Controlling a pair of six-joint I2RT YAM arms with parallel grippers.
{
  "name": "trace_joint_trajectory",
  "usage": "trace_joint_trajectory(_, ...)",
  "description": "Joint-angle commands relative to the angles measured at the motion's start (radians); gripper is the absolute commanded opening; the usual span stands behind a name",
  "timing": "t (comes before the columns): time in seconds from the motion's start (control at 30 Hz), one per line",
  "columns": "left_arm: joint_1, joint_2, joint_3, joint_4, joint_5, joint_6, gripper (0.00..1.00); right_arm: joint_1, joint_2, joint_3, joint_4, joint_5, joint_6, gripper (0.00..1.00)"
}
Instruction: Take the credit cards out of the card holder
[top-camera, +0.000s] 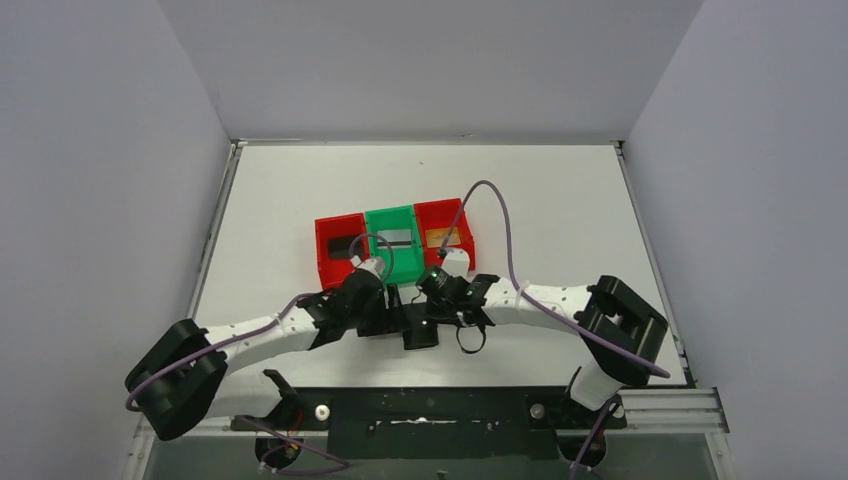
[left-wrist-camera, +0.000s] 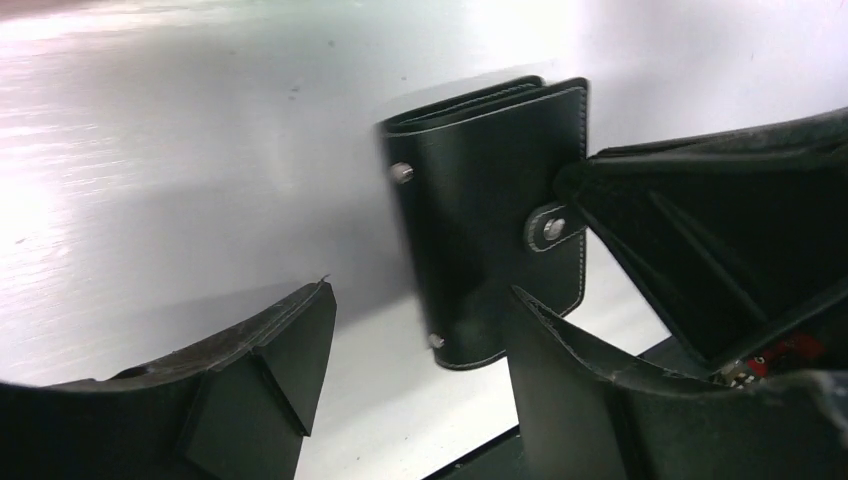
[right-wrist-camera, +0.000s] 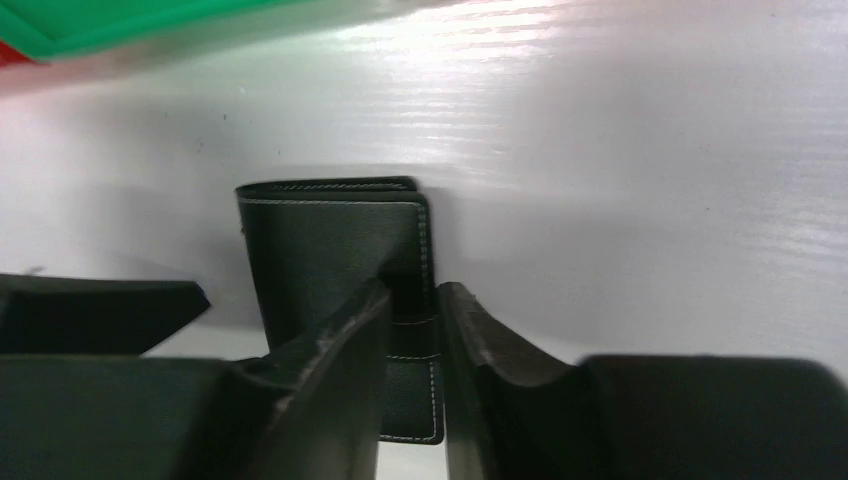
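The black card holder (top-camera: 420, 335) lies folded shut on the white table near its front edge, its snap strap (left-wrist-camera: 548, 228) fastened. No credit cards show on it. My left gripper (left-wrist-camera: 420, 292) stands open, with the holder (left-wrist-camera: 480, 230) just ahead of its fingertips (left-wrist-camera: 300, 340) and apart from them. My right gripper (right-wrist-camera: 415, 290) has its jaws narrowed onto the strap side of the holder (right-wrist-camera: 330, 250), one finger on each side. Seen from above, both grippers meet over it, left (top-camera: 395, 308) and right (top-camera: 442, 315).
Three small bins stand in a row behind the grippers: red (top-camera: 325, 262), green (top-camera: 400, 262) and red (top-camera: 462, 232), each with a flat piece inside. A black mounting strip (top-camera: 430, 405) runs along the table's front edge.
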Motion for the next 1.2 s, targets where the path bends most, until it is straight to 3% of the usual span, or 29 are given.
trace_joint_trajectory(0.0,-0.045,0.058,0.069,0.052,-0.016,0.028,0.6,-0.048,-0.083,-0.06,0.137,-0.064,-0.021,0.22)
trace_joint_trajectory(0.07,-0.067,0.088,0.07,0.047,-0.035,0.012,0.57,-0.07,-0.108,-0.099,0.195,-0.11,-0.02,0.24)
trace_joint_trajectory(0.2,-0.094,0.112,0.066,-0.013,-0.12,-0.062,0.43,-0.057,-0.131,-0.083,0.123,-0.049,-0.029,0.42)
trace_joint_trajectory(0.33,-0.095,0.06,0.003,0.05,-0.123,-0.092,0.42,-0.021,-0.132,-0.057,0.069,-0.015,-0.038,0.53)
trace_joint_trajectory(0.67,-0.088,0.061,-0.033,0.1,-0.09,-0.121,0.42,0.047,0.005,0.061,-0.003,0.016,-0.052,0.55)
trace_joint_trajectory(1.17,-0.088,0.113,-0.024,0.09,-0.102,-0.155,0.37,0.078,0.074,0.113,-0.114,0.072,-0.036,0.48)
